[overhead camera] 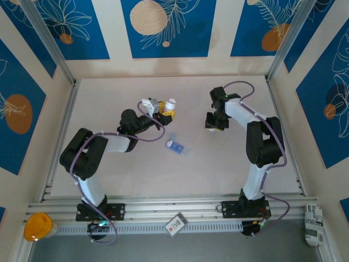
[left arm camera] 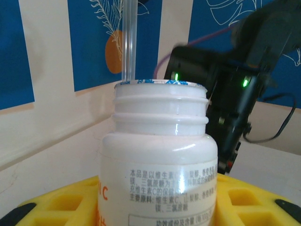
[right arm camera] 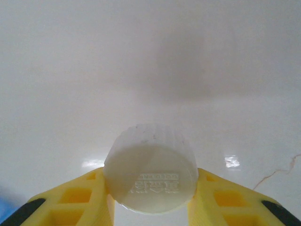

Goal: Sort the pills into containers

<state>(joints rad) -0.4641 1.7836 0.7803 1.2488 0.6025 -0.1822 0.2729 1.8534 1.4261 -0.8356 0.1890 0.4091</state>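
The left gripper (overhead camera: 165,113) is clamped around a white bottle (left arm camera: 160,155), holding it upright above the table (overhead camera: 120,174). Its neck threads are bare and the cap is off. From the wrist view a thin blue-printed edge runs round the mouth (a seal, perhaps), and I cannot tell what is inside. Across from it, the right gripper (overhead camera: 214,123) pinches the white cap (right arm camera: 150,176) between its yellow fingers (right arm camera: 75,197), clear of the tabletop. The blue pill box (overhead camera: 177,146) lies on the table between the two grippers, nearer the arm bases and touched by neither. It is too small from above to tell what its compartments hold. An orange bottle (overhead camera: 37,226) sits at the near left corner.
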